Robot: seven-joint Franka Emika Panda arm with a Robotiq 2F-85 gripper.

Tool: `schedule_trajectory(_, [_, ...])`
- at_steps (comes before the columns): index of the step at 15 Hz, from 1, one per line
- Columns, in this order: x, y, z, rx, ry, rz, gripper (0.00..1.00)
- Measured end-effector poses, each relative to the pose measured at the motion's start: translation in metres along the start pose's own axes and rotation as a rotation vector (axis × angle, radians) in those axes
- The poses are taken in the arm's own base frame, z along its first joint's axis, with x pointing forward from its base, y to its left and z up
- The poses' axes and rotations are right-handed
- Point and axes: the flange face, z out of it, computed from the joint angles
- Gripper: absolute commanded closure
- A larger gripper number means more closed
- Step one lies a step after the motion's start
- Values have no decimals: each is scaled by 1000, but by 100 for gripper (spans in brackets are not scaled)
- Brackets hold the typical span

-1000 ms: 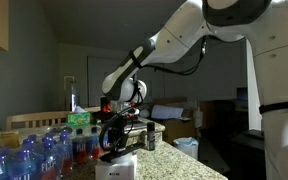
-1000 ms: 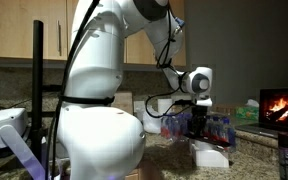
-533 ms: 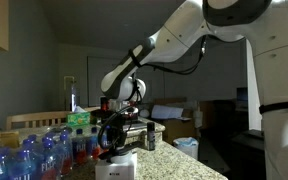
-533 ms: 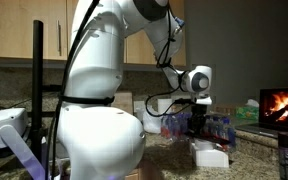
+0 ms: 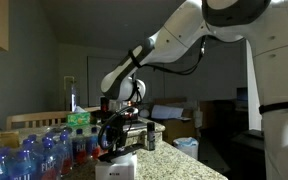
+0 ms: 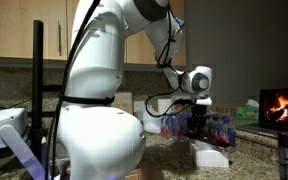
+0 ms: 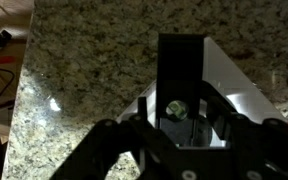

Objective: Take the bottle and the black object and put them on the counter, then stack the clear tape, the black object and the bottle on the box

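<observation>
On the speckled granite desk [image 7: 84,60] sits the small white rectangular box [image 7: 242,92], and on it the squat black object [image 7: 179,70], likely light, stiff and best taken by its flat sides, stands between the jaws of the pincer [image 7: 181,120], whose grip I cannot tell.
</observation>
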Motion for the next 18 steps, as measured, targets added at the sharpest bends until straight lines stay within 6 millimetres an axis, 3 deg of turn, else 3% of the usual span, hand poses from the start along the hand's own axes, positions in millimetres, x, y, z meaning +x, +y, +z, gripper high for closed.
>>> schedule_trajectory(1, [0, 0, 0, 0, 0, 0, 1])
schedule_trajectory(7, [-2, -1, -4, 9, -1, -4, 0])
schedule_trajectory(11, [9, -4, -35, 106, 35, -9, 0])
schedule_trajectory(14, [39, -1, -70, 183, 71, 15, 0])
schedule_trajectory(18, [109, 9, -114, 242, 125, 89, 0])
